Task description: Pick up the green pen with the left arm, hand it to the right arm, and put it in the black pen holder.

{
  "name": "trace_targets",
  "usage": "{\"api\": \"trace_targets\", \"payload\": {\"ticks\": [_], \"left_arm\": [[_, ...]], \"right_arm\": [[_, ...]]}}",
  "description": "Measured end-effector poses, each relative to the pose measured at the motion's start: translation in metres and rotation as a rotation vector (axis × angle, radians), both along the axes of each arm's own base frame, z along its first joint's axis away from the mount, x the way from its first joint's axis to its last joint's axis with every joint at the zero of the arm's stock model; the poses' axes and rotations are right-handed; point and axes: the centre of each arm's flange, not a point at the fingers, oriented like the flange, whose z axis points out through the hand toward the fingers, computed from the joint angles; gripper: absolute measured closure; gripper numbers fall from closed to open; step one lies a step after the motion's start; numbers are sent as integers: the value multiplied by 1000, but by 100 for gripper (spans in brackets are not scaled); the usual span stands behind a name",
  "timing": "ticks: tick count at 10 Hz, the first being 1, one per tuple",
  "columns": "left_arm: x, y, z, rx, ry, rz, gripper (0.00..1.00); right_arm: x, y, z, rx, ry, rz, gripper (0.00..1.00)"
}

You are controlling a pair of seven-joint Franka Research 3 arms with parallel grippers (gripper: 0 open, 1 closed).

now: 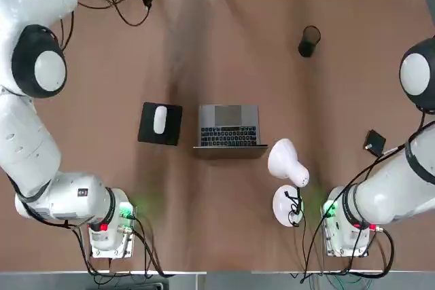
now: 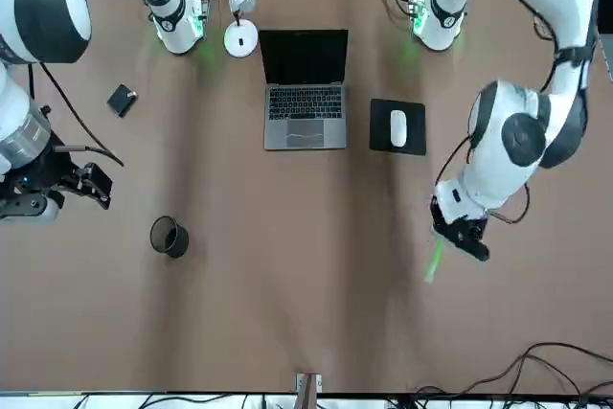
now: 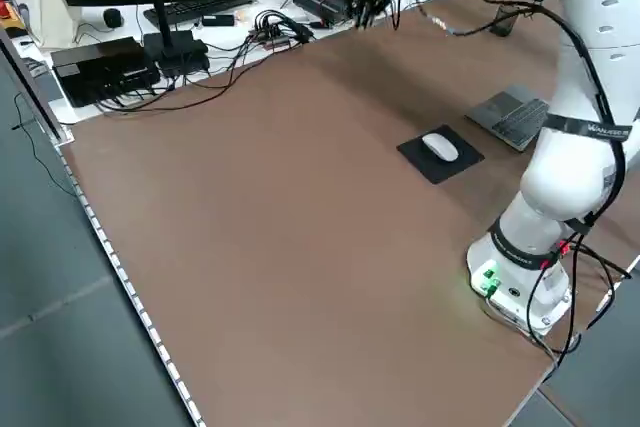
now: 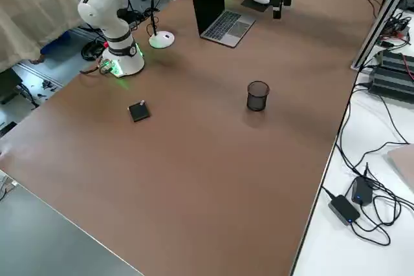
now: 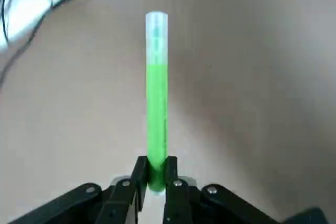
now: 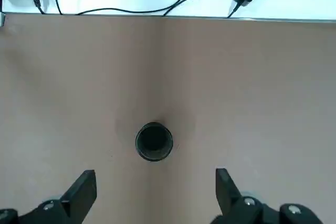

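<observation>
— Progress check?
— Pickup done, judging by the left wrist view: left hand clamped on the tail end of the green pen, rest of the pen sticking out past the fingertips over bare counter.
— Pen location on the front view?
— Hanging as a green streak just under the left hand, out toward the near half of the counter, well apart from the laptop and mouse.
— Handover?
— Not yet begun, by the look of it. Right hand spread wide, gripping nothing, poised above the black pen holder.
— Holder itself?
— Upright on the counter, nothing visible inside. Both hands well apart across the counter.
— Remaining, then?
— Bringing the hands together, passing the pen, dropping it in the holder.
</observation>
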Motion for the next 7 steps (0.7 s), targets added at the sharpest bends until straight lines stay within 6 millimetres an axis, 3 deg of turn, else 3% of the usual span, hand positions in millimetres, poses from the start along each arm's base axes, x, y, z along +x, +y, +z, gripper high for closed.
{"api": "trace_targets", "payload": {"ticks": [4,7], "left_arm": [[-14,-64,68,-3,-67,-240,82],[-40,-116,102,-35,-77,-384,82]], "right_arm": [[0,-2,0,-1,0,-4,0],[2,-8,1,0,-10,-12,0]]}}
